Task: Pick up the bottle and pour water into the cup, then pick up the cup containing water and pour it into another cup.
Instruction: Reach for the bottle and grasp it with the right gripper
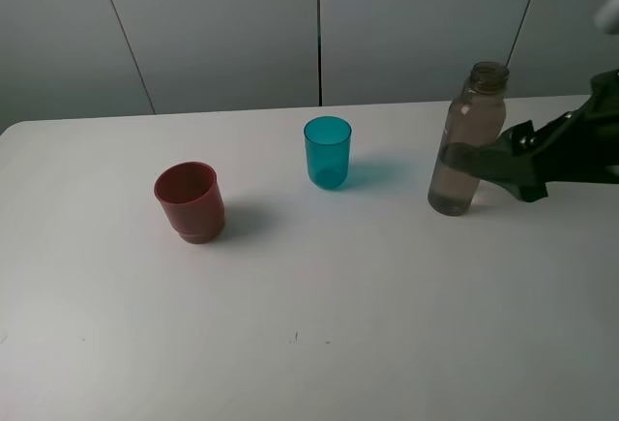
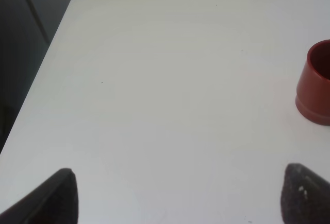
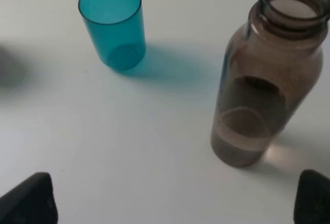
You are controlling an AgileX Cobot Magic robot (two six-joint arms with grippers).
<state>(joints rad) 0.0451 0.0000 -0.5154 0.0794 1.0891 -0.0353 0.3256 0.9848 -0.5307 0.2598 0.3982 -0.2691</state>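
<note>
Right fingers (image 1: 498,160) gape near the bottle (image 1: 474,111), standing upright, neck pointing up.

A white bench (image 1: 387,344) with a rounded far corner is backed by a grey wall (image 1: 222,24) divided by thin dark seams, and tiny dark specks (image 1: 295,337) are seen on it.

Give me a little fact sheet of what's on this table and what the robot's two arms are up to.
table: white, holds all three things
bottle: upright, uncapped, partly filled, at the right
blue cup: upright, in the middle, looks empty
red cup: upright, left of the blue cup
right jaws: open, close to the bottle, not gripping it
left jaws: open, holding nothing, red cup nearby
</note>
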